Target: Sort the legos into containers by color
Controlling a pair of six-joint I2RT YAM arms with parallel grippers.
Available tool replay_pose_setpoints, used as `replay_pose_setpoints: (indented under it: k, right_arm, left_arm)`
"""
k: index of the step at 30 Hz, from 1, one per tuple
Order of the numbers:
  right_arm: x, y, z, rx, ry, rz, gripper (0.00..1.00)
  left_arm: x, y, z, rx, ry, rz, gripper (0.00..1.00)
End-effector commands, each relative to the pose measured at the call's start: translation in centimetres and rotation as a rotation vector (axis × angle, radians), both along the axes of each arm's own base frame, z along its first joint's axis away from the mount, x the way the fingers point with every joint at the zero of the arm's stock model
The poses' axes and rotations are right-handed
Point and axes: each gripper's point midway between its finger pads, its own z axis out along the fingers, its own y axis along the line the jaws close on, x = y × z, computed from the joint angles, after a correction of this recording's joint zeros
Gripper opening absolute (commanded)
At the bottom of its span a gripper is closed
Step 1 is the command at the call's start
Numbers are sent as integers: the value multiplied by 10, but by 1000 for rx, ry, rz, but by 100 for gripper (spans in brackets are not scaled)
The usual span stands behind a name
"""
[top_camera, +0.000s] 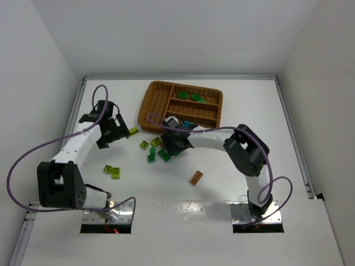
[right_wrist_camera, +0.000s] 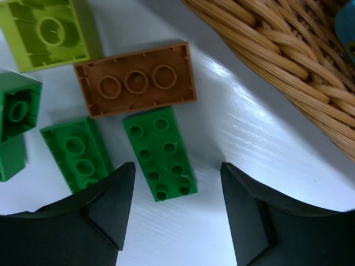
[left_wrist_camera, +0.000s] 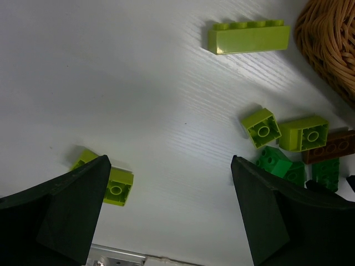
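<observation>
Overhead, the wicker tray (top_camera: 158, 108) sits by the middle of the far edge. Two green bricks (top_camera: 198, 98) lie in its slotted side, but I can't tell which slot holds which. Only this view shows them. Only this view catches the lone brown brick (top_camera: 196, 178) too, out toward the near edge and well apart from the rest.

The left gripper (left_wrist_camera: 171, 183) hangs over the left half of the table, fingers spread wide with nothing between them. Its camera gives the lime count:
- One long lime brick (left_wrist_camera: 248, 37) lies near the tray's corner.
- Two small lime bricks (left_wrist_camera: 260, 127) sit at the edge of the central cluster.
- A lime pair (left_wrist_camera: 116, 188) lies just beside one finger.

That makes five lime.

The right gripper (right_wrist_camera: 175, 188) is low over the cluster just in front of the tray. It is parted and closed on nothing, with the end of a studded green brick (right_wrist_camera: 161, 152) lying between its fingertips. Its close-up shows what the arm hides from above. A second brown brick (right_wrist_camera: 136, 77) lies studs-down just beside that green one, so there are two brown. An upturned green brick (right_wrist_camera: 77, 152) and another green brick (right_wrist_camera: 16, 111) at the frame's left edge make at least three green on the table.

A teal thing (top_camera: 187, 123) shows at the tray's near rim, but I can't tell what it is.
</observation>
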Motion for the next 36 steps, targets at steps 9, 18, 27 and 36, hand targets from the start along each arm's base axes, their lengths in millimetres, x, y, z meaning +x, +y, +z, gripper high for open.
replay_pose_setpoints:
  k: [9, 18, 27, 36]
  right_arm:
    - [11, -4, 21, 2, -88, -28, 26]
    - [52, -49, 131, 66, -281, -237, 25]
    - [194, -86, 158, 68, -341, -515, 25]
    - [282, -101, 145, 111, -403, -614, 27]
  left_arm:
    - [4, -5, 6, -14, -35, -4, 97]
    - [21, -1, 27, 17, -84, -20, 97]
    - [26, 7, 31, 57, -95, 2, 97]
    - [27, 11, 20, 79, -56, 10, 97]
